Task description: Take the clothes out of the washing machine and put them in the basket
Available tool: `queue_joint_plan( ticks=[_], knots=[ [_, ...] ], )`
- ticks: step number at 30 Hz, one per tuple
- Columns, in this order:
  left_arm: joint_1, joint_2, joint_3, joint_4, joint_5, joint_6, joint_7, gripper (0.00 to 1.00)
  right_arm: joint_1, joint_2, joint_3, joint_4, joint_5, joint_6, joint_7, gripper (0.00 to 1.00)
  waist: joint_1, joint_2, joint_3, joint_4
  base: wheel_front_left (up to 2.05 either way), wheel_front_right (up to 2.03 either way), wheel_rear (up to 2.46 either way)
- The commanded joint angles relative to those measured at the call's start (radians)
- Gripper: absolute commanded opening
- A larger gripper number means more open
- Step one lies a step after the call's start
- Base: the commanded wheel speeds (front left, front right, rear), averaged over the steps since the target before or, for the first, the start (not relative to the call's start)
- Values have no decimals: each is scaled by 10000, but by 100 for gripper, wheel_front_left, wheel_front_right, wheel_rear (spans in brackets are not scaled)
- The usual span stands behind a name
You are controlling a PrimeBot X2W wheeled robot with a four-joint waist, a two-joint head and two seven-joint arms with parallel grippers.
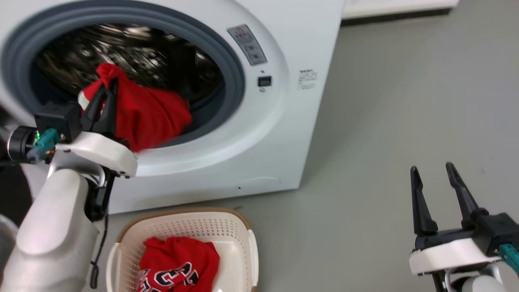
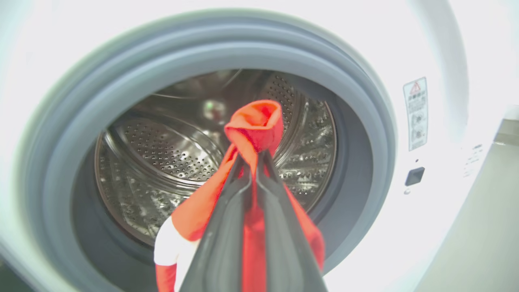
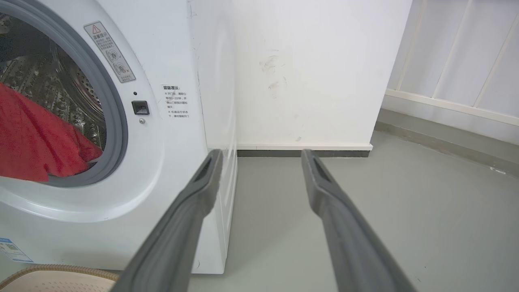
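The white washing machine (image 1: 284, 121) stands open, its steel drum (image 2: 162, 154) ringed by grey rubber. My left gripper (image 1: 106, 87) is shut on a red garment with white trim (image 1: 150, 113), which hangs from the fingertips over the door ring at the drum's mouth. The same garment (image 2: 253, 125) bunches above the shut fingers (image 2: 227, 227) in the left wrist view. Another red garment with black-and-white lettering (image 1: 178, 263) lies in the cream basket (image 1: 239, 227) on the floor in front of the machine. My right gripper (image 1: 432, 168) is open and holds nothing, low at the right over the floor.
Grey floor (image 1: 385, 142) spreads to the right of the machine. A white wall (image 3: 304, 73) with a dark skirting strip stands behind it, with a white railing (image 3: 458, 61) further right. The basket's rim (image 3: 52, 269) sits just below the machine's front.
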Motion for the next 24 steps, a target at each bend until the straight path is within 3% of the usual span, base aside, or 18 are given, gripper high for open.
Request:
queue_joint_plan(
  ticks=[1,8,14,24],
  knots=[
    [388,-90,239,-661,146,101,-51,0,222,9,-30,58,-45,-12,-20,100,2,0,-506,445,0,0,0],
    [1924,-405,712,-3283,480,137,-41,0,580,7,-89,104,-133,-14,-20,100,2,0,-1069,894,0,0,0],
    [3022,-490,184,-4456,343,7,413,0,671,7,-102,38,-154,-12,-20,100,2,0,-1018,1112,0,0,0],
    [4126,-638,-699,-4144,106,-242,1049,0,225,7,-18,-92,-241,-13,-20,100,2,0,38,1057,0,0,0]
  ],
)
